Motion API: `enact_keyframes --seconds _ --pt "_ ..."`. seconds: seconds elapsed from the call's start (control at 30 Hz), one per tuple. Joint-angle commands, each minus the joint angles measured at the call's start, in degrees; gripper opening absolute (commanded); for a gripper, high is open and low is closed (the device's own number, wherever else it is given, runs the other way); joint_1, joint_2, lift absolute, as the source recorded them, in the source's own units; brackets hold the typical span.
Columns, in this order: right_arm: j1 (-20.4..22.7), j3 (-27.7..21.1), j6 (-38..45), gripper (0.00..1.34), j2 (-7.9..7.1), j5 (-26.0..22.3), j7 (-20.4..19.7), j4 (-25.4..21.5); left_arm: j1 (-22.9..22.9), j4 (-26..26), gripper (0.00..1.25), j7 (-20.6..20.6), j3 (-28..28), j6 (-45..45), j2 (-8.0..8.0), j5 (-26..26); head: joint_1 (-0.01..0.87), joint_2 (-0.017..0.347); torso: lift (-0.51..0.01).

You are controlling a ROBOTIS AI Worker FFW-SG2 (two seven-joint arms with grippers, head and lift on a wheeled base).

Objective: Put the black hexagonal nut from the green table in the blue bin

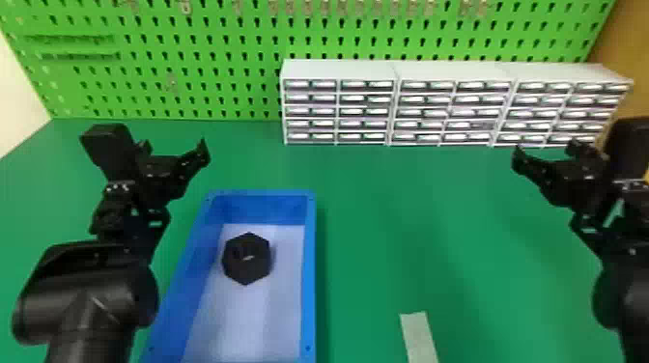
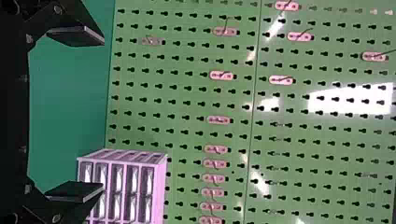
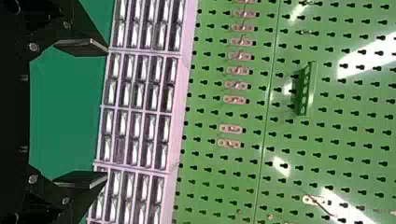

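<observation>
1. Cannot read any text, label, brand, number or sign

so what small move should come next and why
I'd probably ease the left end effector slightly back toward the robot, away from the bin. The black hexagonal nut already lies inside the blue bin, and both the left and the right end effector are open and empty, so nothing seems left to grasp or place.
</observation>
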Motion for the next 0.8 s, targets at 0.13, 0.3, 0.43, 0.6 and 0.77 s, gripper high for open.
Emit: enact_keyframes --seconds 0.13,0.3,0.43,0.6,0.77 --pt "0.7 0.3 -0.7 1.00 0.04 0.1 -0.1 0.0 -1.1 -0.3 1.07 -0.5 1.0 0.9 0.87 -0.3 0.686 0.051 -0.097" --pt "1.1 0.3 -1.4 0.99 0.22 0.1 -0.2 0.0 -1.0 -0.4 1.07 -0.6 1.1 0.9 0.87 0.1 0.686 0.051 -0.097" --pt "1.7 0.3 -3.4 0.99 0.22 0.4 -0.2 0.0 -0.8 -0.4 1.07 -0.6 0.8 0.9 0.78 0.1 0.686 0.051 -0.097" --pt "2.4 0.3 -5.9 0.99 0.48 0.5 -0.5 0.2 -0.5 -0.4 1.07 -0.6 0.5 1.1 0.78 0.1 0.686 0.051 -0.097" --pt "2.9 0.3 -6.7 0.99 0.83 0.4 -0.7 0.3 -0.5 -0.4 1.07 -0.6 0.5 1.1 0.78 0.2 0.686 0.051 -0.097"
